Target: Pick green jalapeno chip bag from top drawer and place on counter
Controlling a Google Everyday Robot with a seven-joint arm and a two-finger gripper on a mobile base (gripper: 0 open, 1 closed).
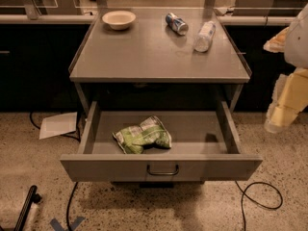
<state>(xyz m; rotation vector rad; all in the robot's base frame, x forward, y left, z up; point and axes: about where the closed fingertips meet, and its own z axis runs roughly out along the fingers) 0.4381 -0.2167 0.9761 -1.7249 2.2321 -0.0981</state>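
Observation:
The green jalapeno chip bag [143, 135] is a crinkled light-green and white foil bag. It lies inside the top drawer [161, 167], left of centre. The drawer is pulled fully out, with its dark bar handle at the front. The counter [154, 54] is the grey metal top above and behind the drawer. My gripper [279, 115] hangs at the far right edge of the camera view, pale yellow, pointing down. It is beside the drawer's right side and above floor level, well apart from the bag and holding nothing that I can see.
On the counter's back part stand a cream bowl [119, 19], a blue can [176, 23] on its side and a clear plastic bottle [204, 35] lying down. Dark side counters flank it. A sheet of paper [58, 124] and cables [260, 196] lie on the speckled floor.

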